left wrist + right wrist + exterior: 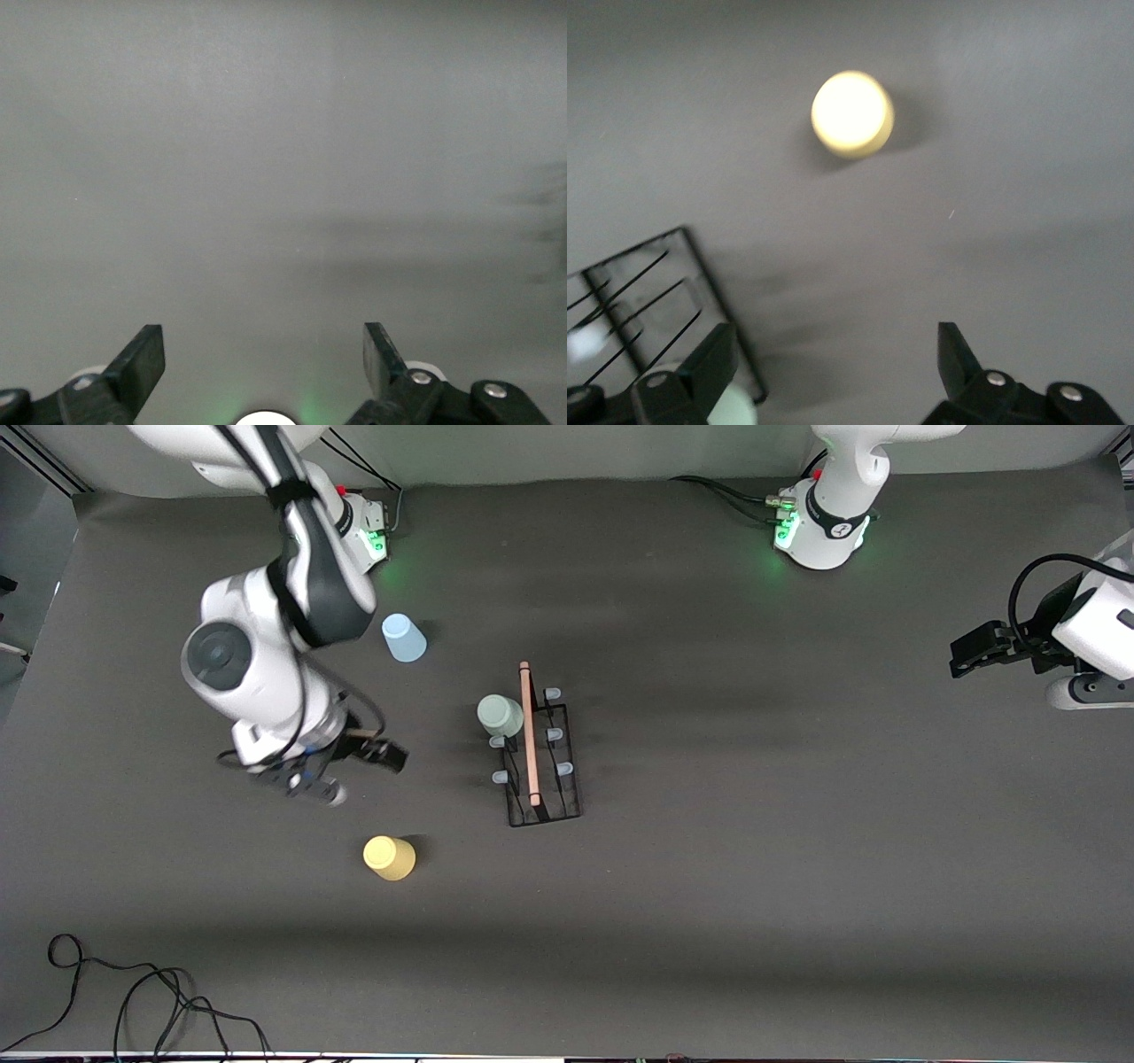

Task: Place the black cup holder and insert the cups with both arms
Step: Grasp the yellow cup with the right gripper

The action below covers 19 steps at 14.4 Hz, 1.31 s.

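The black cup holder [540, 766] stands mid-table, its wooden handle [530, 731] running along the top. A mint green cup [500, 716] sits upside down on one prong. The light blue cup [403, 638] stands upside down on the table, farther from the front camera than the holder. The yellow cup [389, 857] lies nearer to that camera. My right gripper [376, 755] hangs open and empty between those two loose cups, beside the holder. Its wrist view shows the yellow cup [852, 115], the holder's base [656, 301] and the mint cup [731, 407] past the open right gripper [837, 354]. My left gripper [966, 651] waits open at the left arm's end of the table.
Loose black cables [133, 1001] lie near the table's front edge at the right arm's end. The left wrist view shows the open left gripper [264, 354] with only bare grey table [283, 177] past it.
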{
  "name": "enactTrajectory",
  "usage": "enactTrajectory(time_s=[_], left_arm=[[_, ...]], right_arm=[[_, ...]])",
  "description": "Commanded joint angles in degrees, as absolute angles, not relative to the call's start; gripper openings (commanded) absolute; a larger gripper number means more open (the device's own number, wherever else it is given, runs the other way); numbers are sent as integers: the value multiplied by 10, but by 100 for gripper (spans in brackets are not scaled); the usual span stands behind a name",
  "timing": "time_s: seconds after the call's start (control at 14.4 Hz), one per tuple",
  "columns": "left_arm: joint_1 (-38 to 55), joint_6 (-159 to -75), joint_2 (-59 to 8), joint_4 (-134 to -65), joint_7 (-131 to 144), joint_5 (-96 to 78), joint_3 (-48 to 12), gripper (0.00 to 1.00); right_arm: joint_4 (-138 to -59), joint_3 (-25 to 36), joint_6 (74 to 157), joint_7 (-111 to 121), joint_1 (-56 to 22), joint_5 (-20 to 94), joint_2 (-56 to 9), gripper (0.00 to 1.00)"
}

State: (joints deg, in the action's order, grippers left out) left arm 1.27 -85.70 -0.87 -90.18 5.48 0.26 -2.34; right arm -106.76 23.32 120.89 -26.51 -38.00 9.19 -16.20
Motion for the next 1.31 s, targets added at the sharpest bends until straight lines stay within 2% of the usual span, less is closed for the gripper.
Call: enactTrajectory(time_s=[0.0, 0.21, 0.42, 0.83, 1.11, 1.18, 1.25], left_arm=[[13, -869, -7, -904, 62, 1, -23, 100], [14, -866, -8, -904, 62, 1, -22, 100], [14, -864, -8, -904, 62, 1, -23, 100], [14, -864, -8, -904, 63, 1, -22, 100], [13, -865, -8, -904, 62, 1, -23, 100], [14, -865, -8, -904, 62, -1, -22, 100], [14, -865, -8, -904, 62, 1, -22, 100]], right_arm=[[-990, 232, 1226, -195, -340, 138, -253, 100], [-925, 232, 1237, -146, -312, 225, -330, 100], [-883, 232, 1260, -143, -301, 236, -387, 100], [-882, 215, 1341, -144, -302, 264, -446, 100], [-892, 214, 1337, -143, -307, 263, -451, 99], [-896, 215, 1337, -141, -308, 262, -450, 71], [-898, 214, 1336, -128, -308, 262, -449, 5]])
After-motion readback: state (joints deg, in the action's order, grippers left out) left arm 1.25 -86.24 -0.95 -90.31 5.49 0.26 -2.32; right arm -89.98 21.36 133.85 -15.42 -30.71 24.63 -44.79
